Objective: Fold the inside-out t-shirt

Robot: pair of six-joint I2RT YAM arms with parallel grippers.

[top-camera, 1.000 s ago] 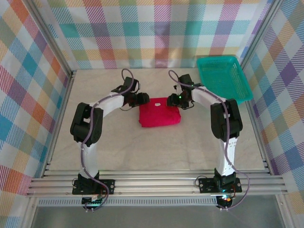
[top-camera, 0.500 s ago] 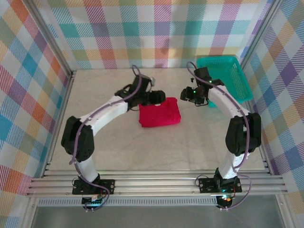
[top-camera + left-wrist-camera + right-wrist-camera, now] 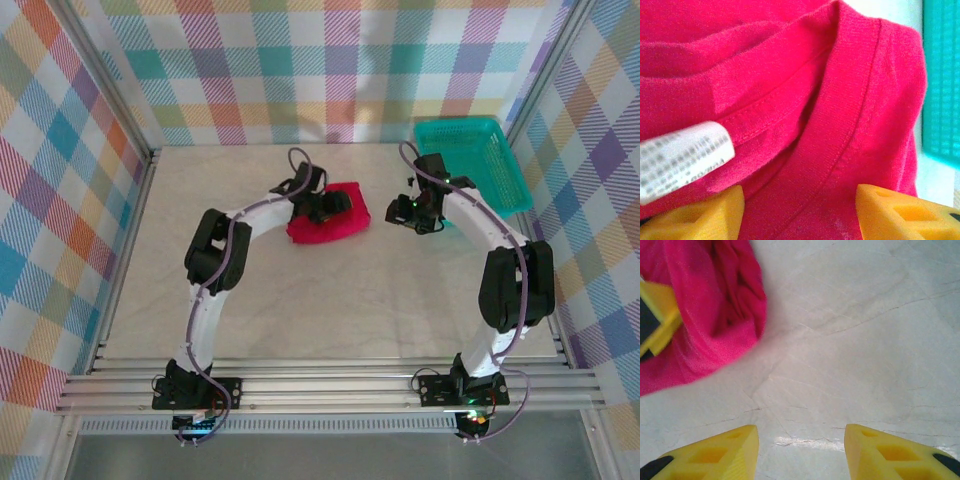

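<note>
The inside-out t-shirt [image 3: 345, 222] is a bright red folded bundle lying skewed on the table, back of centre. My left gripper [image 3: 330, 205] rests on top of it. In the left wrist view its yellow fingertips [image 3: 695, 220] stand apart over the collar [image 3: 850, 125], with flat cloth between them and the white neck tag [image 3: 680, 155] to the left. My right gripper [image 3: 408, 212] hangs open just right of the shirt. In the right wrist view the bundle [image 3: 700, 330] lies at the upper left, and bare table [image 3: 850, 340] lies ahead of my right gripper [image 3: 801, 440].
A teal mesh basket [image 3: 470, 160] stands at the back right, close behind my right arm; its edge [image 3: 942, 80] borders the shirt in the left wrist view. Plaid walls enclose the table on three sides.
The shirt has slid toward the back and turned askew. My left gripper moved from its left edge onto its top. My right gripper drew off the shirt to the right.
</note>
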